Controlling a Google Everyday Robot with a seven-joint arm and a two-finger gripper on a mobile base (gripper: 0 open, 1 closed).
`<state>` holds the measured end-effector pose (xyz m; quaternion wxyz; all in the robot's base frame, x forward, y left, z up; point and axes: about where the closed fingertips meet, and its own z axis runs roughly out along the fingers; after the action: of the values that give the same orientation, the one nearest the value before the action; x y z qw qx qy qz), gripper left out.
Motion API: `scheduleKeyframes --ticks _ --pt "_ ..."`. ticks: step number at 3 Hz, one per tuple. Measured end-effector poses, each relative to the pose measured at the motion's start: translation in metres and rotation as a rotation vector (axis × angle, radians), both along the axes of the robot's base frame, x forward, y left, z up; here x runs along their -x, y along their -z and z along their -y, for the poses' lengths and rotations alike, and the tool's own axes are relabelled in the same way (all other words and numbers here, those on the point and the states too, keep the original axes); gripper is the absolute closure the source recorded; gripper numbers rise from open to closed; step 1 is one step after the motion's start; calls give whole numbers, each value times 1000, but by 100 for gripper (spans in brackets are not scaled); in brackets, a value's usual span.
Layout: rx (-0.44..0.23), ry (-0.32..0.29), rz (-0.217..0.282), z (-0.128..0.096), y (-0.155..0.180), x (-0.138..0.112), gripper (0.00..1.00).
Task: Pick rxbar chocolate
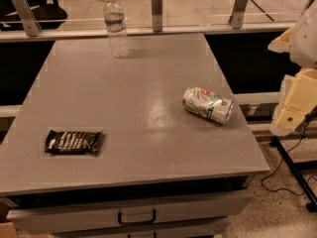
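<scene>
The rxbar chocolate point(73, 142) lies flat near the front left of the grey table point(124, 93); it has a dark glossy wrapper with white lettering. My gripper point(292, 110) shows as cream-coloured arm parts at the right edge of the view. It is off the table's right side, far from the bar, and holds nothing that I can see.
A white-and-green soda can point(208, 104) lies on its side at the table's right. A clear water bottle point(116, 26) stands at the back edge. A railing with metal posts point(156, 1) runs behind. Drawers with a handle point(136, 217) sit below the front edge.
</scene>
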<state>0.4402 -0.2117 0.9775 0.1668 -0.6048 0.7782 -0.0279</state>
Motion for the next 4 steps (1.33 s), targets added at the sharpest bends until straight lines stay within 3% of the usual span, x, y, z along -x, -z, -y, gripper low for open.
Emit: scheduleKeyframes --ticks 1,2,3,4 --pt "-65 -102 2 -56 13 -13 0" --pt "-149 -253 22 -146 19 -26 0" --pt "-273 -394 30 -251 5 -15 0" --pt "-273 -394 30 -251 5 -15 0"
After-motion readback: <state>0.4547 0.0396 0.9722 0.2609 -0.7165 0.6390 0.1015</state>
